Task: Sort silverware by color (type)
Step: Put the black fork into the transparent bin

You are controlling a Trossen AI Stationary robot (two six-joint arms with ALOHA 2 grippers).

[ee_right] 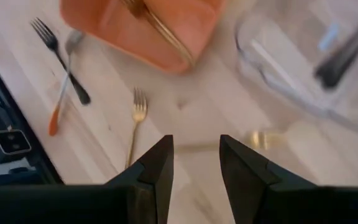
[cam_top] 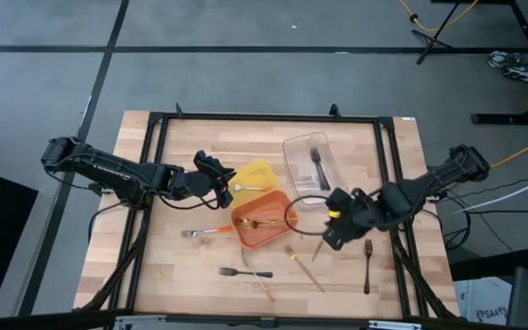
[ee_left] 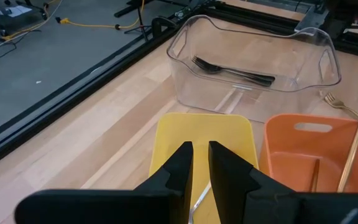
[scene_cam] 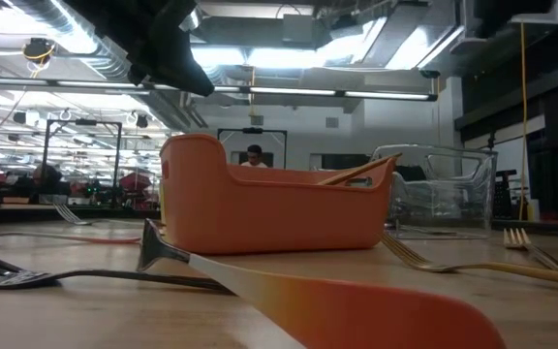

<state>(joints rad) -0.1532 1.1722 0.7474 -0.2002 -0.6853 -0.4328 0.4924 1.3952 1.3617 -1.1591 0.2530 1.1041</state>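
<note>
Because the right gripper [cam_top: 335, 231] hangs with its jaws apart and empty just right of centre, over thin gold forks [ee_right: 135, 122] lying flat, its pads could skid off one. Nearer the left, the left gripper [cam_top: 230, 187] stands slightly parted, holding nothing, over the yellow tray [cam_top: 262, 174] with one silver utensil [cam_top: 248, 186]. At centre, the orange tray [cam_top: 252, 236] holds gold forks; above it, the clear tray [cam_top: 299, 156] holds black ones; others lie loose below
</note>
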